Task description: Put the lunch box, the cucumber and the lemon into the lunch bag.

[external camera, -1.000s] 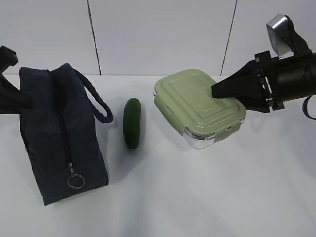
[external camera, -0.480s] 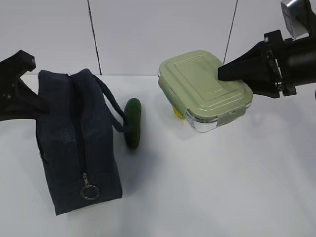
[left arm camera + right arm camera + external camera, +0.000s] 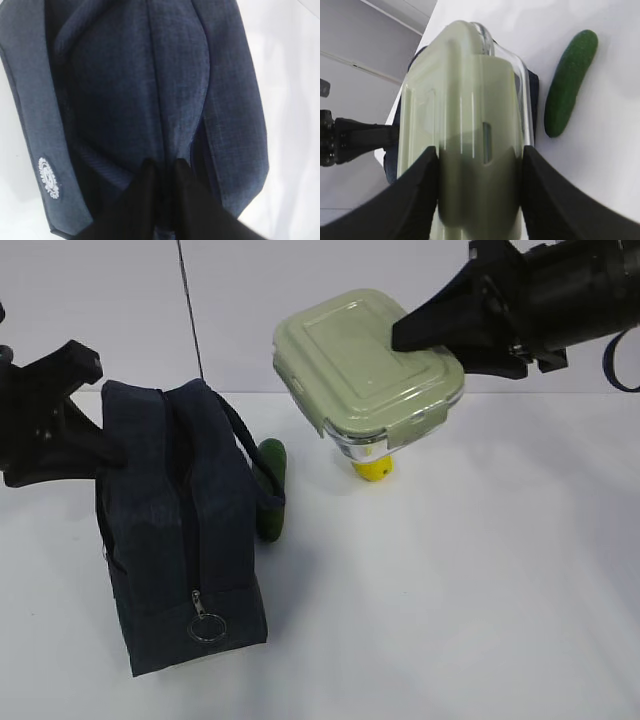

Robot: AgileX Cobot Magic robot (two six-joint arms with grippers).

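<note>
While the lunch box point(image 3: 365, 365) was held tilted in the air by the right gripper point(image 3: 425, 330), the lemon point(image 3: 373, 468) lay on the table point(image 3: 450, 590) beneath it, and the cucumber point(image 3: 271, 490) just beside the lunch bag point(image 3: 175, 530). From the left wrist, the left gripper point(image 3: 165, 175) was seen pinched on the bag's top fabric. From the right wrist, the box's end was seen clamped between both fingers point(image 3: 417, 195).

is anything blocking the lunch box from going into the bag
No: the bag looks unzipped along its top, ring pull at the near end. The lunch box hangs in the right end effector, with only open air between it and the bag.
</note>
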